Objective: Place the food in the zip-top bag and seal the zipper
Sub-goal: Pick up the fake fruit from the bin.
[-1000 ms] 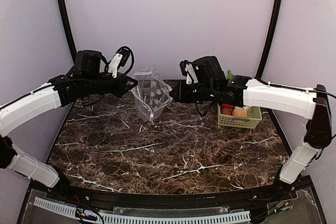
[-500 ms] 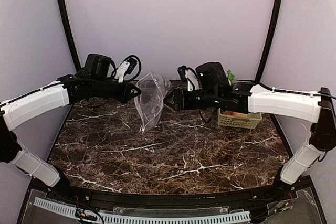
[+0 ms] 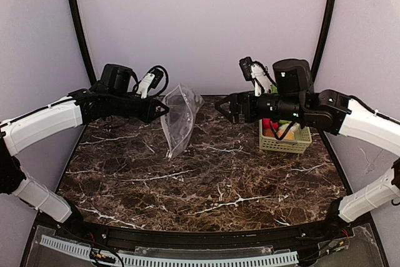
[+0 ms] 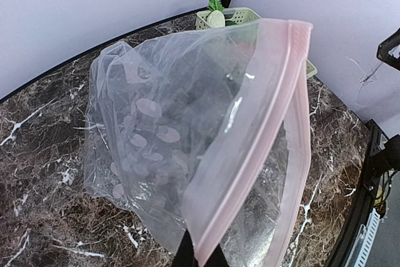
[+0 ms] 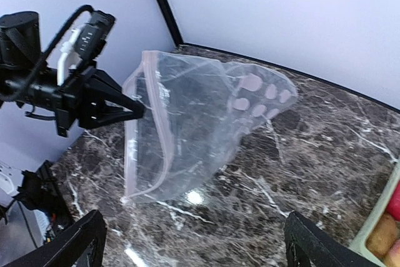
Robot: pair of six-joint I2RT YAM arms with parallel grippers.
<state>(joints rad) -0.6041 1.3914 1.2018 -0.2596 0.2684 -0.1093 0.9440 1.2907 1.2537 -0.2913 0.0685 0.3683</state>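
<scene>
The zip-top bag (image 3: pixel 180 119) is clear and crinkly with pale dots (image 4: pixel 153 132) and hangs over the back of the table. My left gripper (image 3: pixel 164 109) is shut on its zipper (image 4: pixel 250 142), the pink strip, whose two halves stand apart at the mouth (image 5: pixel 147 129). The dark fingertips (image 4: pixel 187 256) pinch the strip's lower end. My right gripper (image 3: pixel 226 109) is open and empty, a short way right of the bag and clear of it; its fingers (image 5: pixel 81 242) frame the wrist view. The food (image 3: pixel 270 123) lies in the basket, with a leafy radish (image 4: pixel 214 14) showing.
The pale green lattice basket (image 3: pixel 286 144) stands at the back right of the marble table (image 3: pixel 206 186), under my right arm. Purple walls and black corner posts (image 3: pixel 322 29) close in the back and the sides.
My right gripper has opened, let go of the bag and drawn back to the right. The bag now hangs flatter from my left gripper alone.
</scene>
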